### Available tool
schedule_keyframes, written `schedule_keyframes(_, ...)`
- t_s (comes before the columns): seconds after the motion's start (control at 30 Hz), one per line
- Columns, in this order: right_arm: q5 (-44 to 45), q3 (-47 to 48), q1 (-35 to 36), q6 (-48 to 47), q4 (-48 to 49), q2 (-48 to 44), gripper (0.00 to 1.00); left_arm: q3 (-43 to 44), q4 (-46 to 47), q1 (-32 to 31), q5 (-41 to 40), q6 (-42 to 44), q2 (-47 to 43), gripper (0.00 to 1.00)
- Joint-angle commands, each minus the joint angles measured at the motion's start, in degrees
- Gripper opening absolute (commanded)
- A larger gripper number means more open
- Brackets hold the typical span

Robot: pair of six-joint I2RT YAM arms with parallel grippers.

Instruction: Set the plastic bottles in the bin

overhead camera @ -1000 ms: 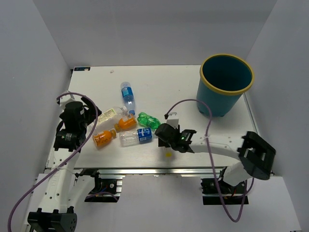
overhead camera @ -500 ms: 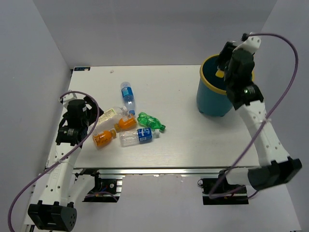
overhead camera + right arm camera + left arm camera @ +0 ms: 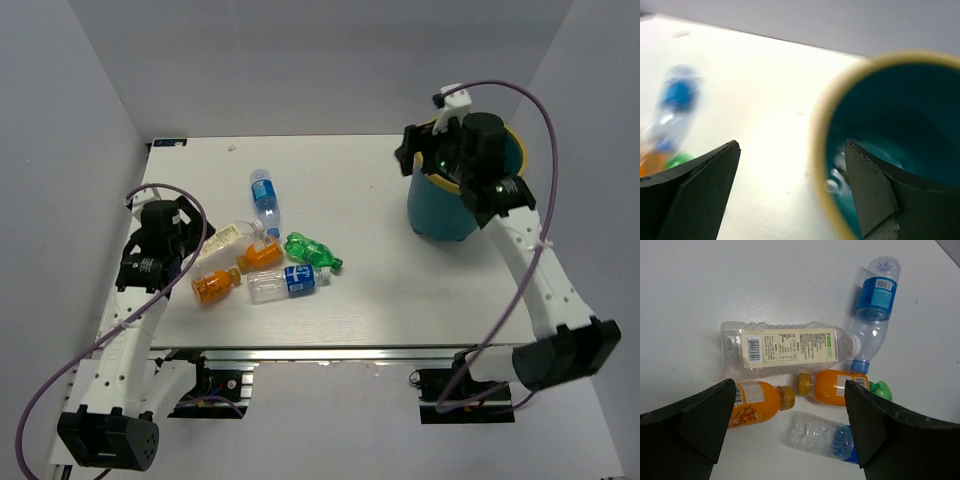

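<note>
white bench [image 3: 400,290] under it all. big teal bin [image 3: 900,110] with a yellow rim just below the right fingers [image 3: 695,200], mostly past the right-hand one; wide apart, holding nothing. left fingers [image 3: 695,425] wide apart too, empty, above lying bottles [image 3: 265,255]: white-label bottle [image 3: 785,352] between them, blue-label bottle [image 3: 875,305] farther out, small clear bottle [image 3: 815,432] nearest, orange bottles [image 3: 757,402] in the middle, green bottle [image 3: 882,390] by the right-hand finger.
</note>
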Motion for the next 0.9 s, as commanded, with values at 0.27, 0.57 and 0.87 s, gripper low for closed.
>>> schedule_keyframes(0.27,-25.4,-13.6,32.6,-29.7,1.9,-6.7,0.89,4.0,-1.9,0.2,1.8,0.2,6.7,0.98)
schedule_keyframes(0.57,-23.9,-9.7,43.4,-30.6,7.8,11.6,0.89,1.9,-5.2,0.1,2.8,1.2,4.8,0.98)
schedule_keyframes(0.87,-8.8,-6.2,47.2,-31.0,12.0,29.8,0.89,1.3,-8.1,0.1,3.7,5.4,3.2,0.98)
